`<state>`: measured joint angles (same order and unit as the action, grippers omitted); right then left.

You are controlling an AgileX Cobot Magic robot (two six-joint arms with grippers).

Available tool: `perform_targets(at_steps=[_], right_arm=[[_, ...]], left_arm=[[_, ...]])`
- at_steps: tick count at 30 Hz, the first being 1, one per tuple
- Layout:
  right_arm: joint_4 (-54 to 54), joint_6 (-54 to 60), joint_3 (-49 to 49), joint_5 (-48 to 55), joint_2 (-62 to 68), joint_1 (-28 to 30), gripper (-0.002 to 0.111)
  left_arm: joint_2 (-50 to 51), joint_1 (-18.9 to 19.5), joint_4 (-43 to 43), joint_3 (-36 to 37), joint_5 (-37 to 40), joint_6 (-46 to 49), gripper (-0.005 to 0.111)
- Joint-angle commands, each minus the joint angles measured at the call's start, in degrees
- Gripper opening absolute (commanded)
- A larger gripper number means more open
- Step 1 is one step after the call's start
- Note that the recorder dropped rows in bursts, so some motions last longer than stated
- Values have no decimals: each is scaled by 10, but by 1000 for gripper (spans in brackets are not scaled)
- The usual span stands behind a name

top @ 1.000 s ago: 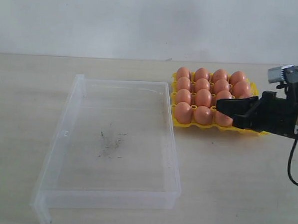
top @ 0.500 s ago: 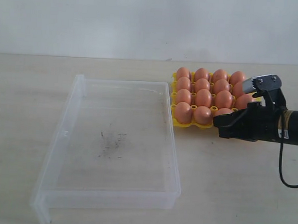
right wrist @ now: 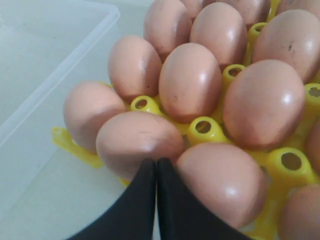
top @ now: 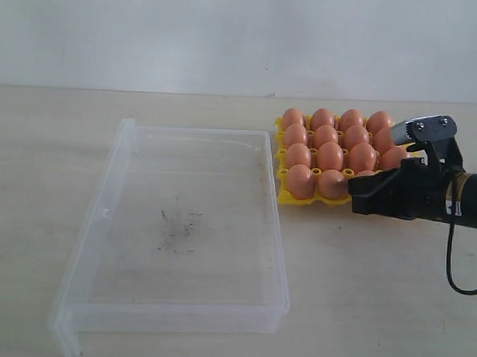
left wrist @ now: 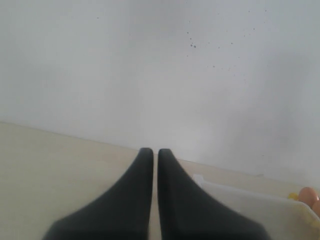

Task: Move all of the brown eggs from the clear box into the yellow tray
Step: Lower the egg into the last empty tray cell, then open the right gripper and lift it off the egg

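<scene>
- My right gripper is matt black, and its fingers are smooth and taper to thin tips.
- A grey camera block with small screws tops it.
- A tan band and a small white label mark the black body behind.
- A thin black cable trails off it.
- My left gripper is the same black.

A pale beige table fills the exterior view from its near edge to the white wall at 12 o'clock. The clear box lies flat on it left of centre, long side running from 6 to 12 o'clock. The yellow tray sits on the table at 2 o'clock from the box, just beside its far right corner; whether they touch is unclear.
</scene>
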<state>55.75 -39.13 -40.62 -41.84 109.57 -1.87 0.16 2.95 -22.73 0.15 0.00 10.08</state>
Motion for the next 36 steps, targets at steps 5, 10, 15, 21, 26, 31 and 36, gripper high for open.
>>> perform_targets(at_steps=[5,10,15,21,26,31,36], right_arm=[[-7,14,-1,-8,-23,0,0],[49,-35,-1,-53,-47,0,0],[109,-84,-1,-61,-48,-15,0],[68,-43,-1,-26,-48,-64,0],[-16,22,-1,63,-48,-73,0],[-52,52,-1,46,-50,-73,0],[-50,43,-1,-43,-50,-73,0]], left_arm=[[-2,-2,-2,-2,0,3,4],[-2,-2,-2,-2,0,3,4],[-2,-2,-2,-2,0,3,4],[-2,-2,-2,-2,0,3,4],[-2,-2,-2,-2,0,3,4],[-2,-2,-2,-2,0,3,4],[-2,-2,-2,-2,0,3,4]])
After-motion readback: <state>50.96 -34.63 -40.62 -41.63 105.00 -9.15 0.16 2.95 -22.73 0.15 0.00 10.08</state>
